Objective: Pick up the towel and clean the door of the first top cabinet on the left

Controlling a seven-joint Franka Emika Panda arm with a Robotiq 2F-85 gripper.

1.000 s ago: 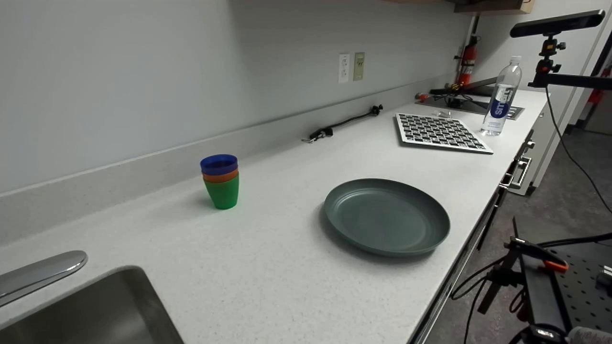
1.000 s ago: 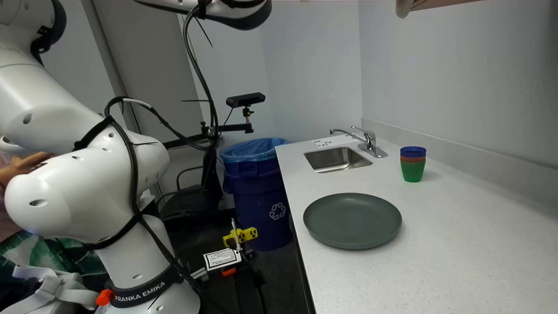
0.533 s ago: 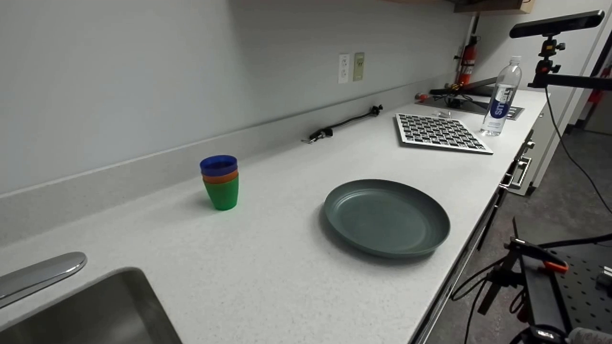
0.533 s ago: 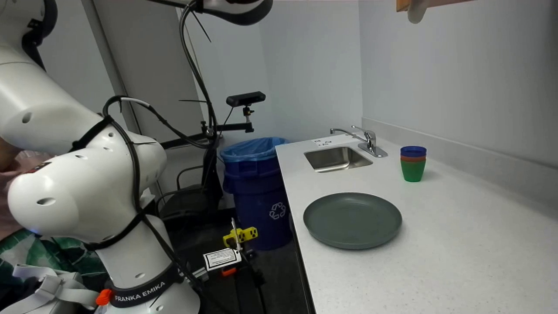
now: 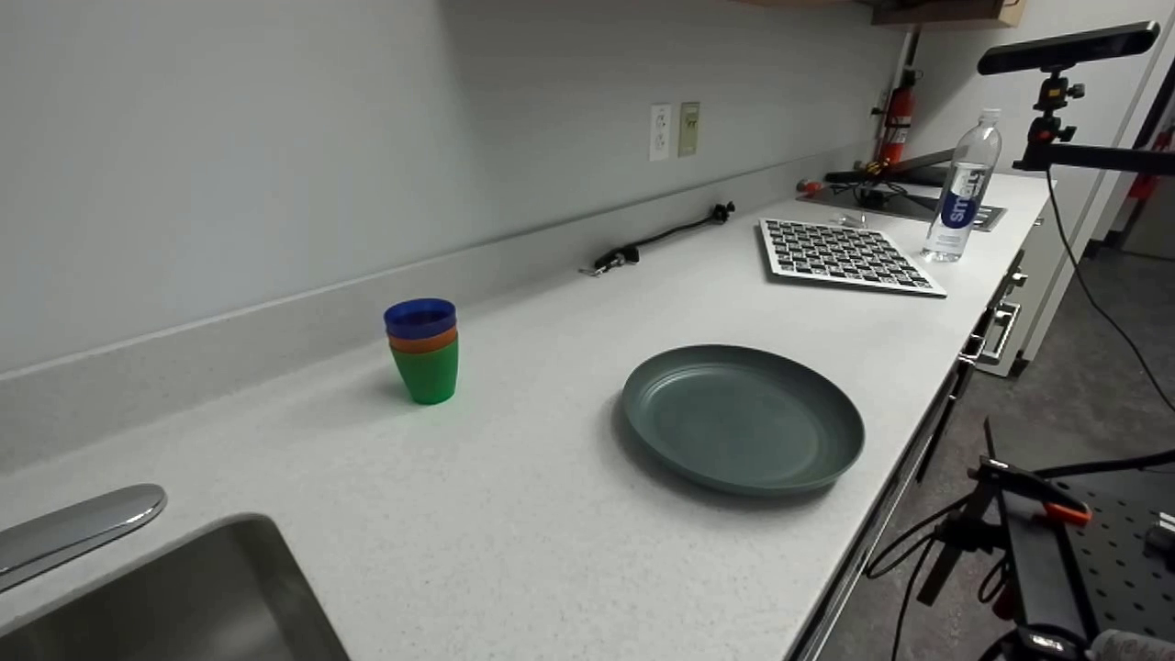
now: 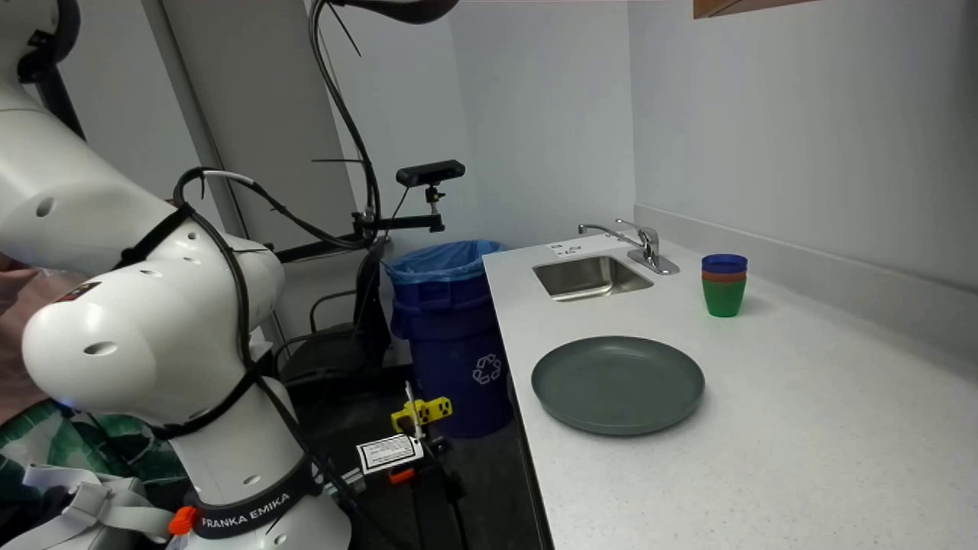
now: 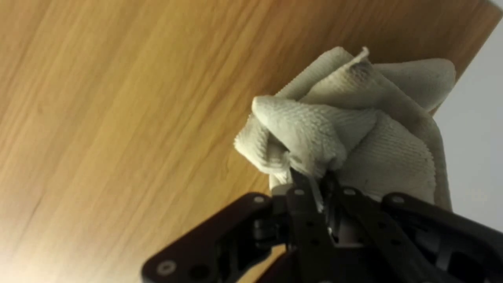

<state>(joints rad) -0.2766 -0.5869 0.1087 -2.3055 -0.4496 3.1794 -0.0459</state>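
In the wrist view my gripper (image 7: 316, 179) is shut on a crumpled off-white towel (image 7: 377, 137), which bunches up beyond the fingertips. The towel lies over a wood-grain cabinet surface (image 7: 129, 118), near that surface's edge at the right; it appears to touch the wood. The fingertips are partly buried in the cloth. In an exterior view only a lower corner of the wooden cabinet (image 6: 745, 7) shows at the top edge. The gripper and towel are out of view in both exterior views.
A dark green plate (image 5: 744, 418) and stacked cups (image 5: 425, 353) stand on the counter (image 5: 514, 514), near a sink (image 6: 592, 279) with a faucet (image 6: 648, 248). A bottle (image 5: 964, 188) and a checkered board (image 5: 844, 255) are farther along. My arm (image 6: 153, 336) stands beside the counter.
The arm has shifted, its upper link rising toward the top edge. The towel end that hung below the cabinet corner has moved up out of the exterior view. The counter objects have not moved.
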